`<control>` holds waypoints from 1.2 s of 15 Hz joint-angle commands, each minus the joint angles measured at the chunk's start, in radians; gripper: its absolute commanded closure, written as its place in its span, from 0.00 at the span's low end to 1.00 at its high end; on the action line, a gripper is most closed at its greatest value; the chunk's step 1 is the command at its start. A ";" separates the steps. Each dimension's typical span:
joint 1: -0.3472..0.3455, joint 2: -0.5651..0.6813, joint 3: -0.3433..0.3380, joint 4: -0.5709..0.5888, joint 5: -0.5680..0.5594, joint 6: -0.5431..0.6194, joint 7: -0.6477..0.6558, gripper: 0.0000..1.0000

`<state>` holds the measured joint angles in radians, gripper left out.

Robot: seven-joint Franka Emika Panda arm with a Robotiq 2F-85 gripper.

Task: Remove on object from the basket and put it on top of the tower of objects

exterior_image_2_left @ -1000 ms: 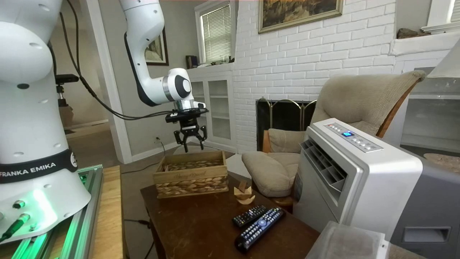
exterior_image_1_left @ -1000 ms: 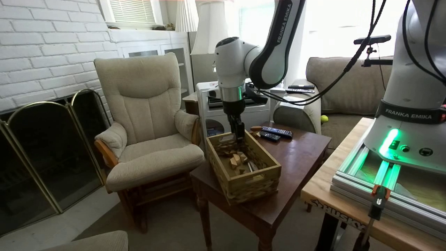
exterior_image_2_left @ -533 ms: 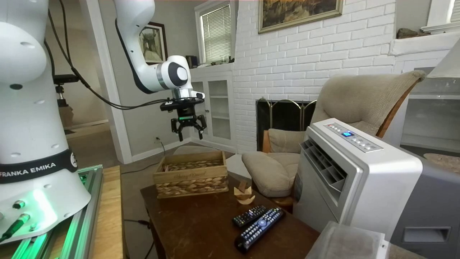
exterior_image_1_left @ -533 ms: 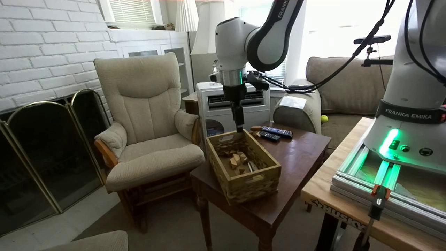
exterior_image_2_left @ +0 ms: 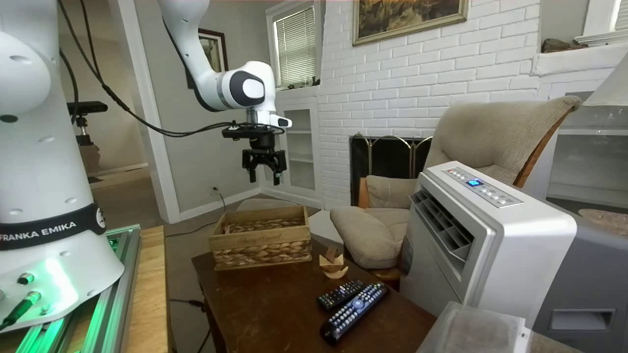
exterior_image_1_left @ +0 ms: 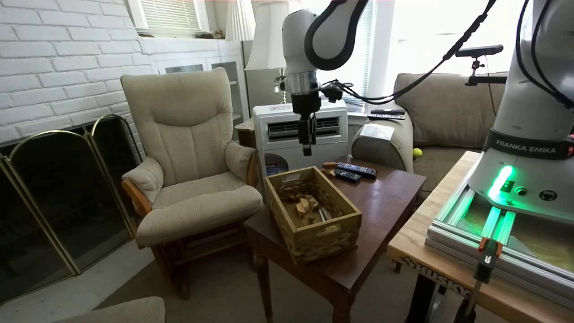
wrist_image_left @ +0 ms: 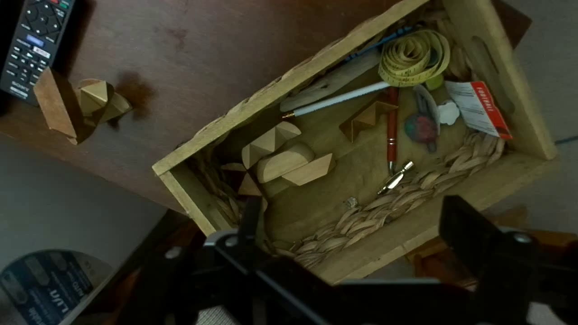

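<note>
In an exterior view, a rectangular, brown woven, wood-framed basket (exterior_image_2_left: 262, 239) sits on a dark wooden table (exterior_image_2_left: 274, 304). Your black two-fingered gripper (exterior_image_2_left: 265, 177) hangs empty above the basket, jaws wide apart; to the right stands a tan wooden-block tower (exterior_image_2_left: 332, 264).

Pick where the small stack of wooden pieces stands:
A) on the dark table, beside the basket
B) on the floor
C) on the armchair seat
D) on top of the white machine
A: in an exterior view the wooden stack stands on the dark table beside the basket, with a gap between them.
</note>
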<state>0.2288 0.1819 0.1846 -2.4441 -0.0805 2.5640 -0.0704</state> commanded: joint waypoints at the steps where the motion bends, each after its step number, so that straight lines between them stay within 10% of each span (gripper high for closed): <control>1: -0.036 -0.068 0.016 -0.017 0.095 -0.042 -0.017 0.00; 18: -0.076 -0.126 -0.033 0.000 0.093 -0.109 0.045 0.00</control>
<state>0.1546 0.0566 0.1501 -2.4451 0.0121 2.4571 -0.0255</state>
